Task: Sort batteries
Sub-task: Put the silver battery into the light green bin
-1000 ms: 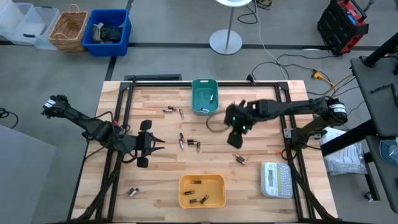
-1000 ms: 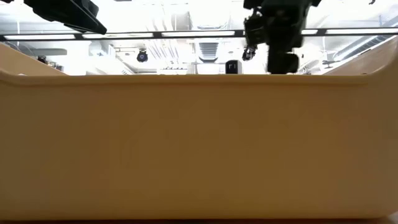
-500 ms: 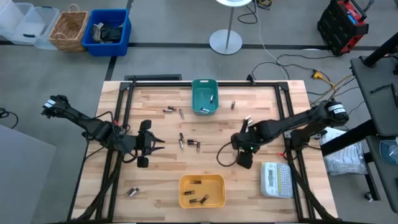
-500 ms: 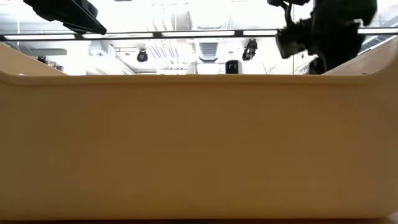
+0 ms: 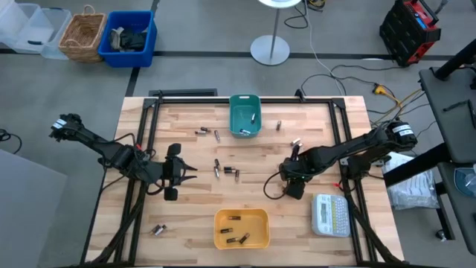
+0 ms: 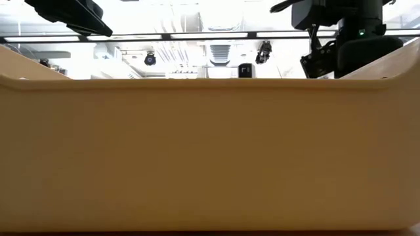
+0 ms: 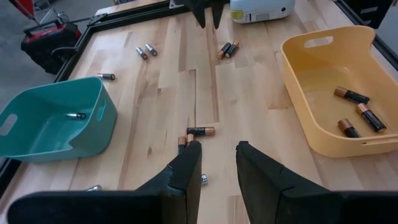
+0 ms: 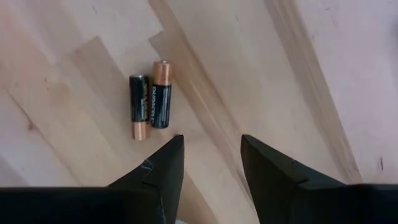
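Batteries lie scattered on the wooden table (image 5: 186,216): a pair (image 8: 149,106) just beyond my right gripper's fingertips, a few (image 7: 198,133) in front of my left gripper, others near the teal bin (image 5: 245,115). Some rest in the yellow bin (image 5: 241,228) and in the teal bin (image 7: 50,124). My right gripper (image 8: 211,149) hangs open over the pair, pointing down, right of centre (image 5: 288,187). My left gripper (image 5: 192,173) waits open left of centre, low over the table (image 7: 216,152).
A white label-maker (image 5: 330,214) sits near the table's right front corner, close to my right gripper. Two batteries lie near the left front. In the low view the yellow bin's wall (image 6: 210,151) fills the picture; parts of both my arms show above it.
My right gripper has gone from beside the teal bin toward the table's near edge and down, stopping over the pair of batteries by the label-maker.
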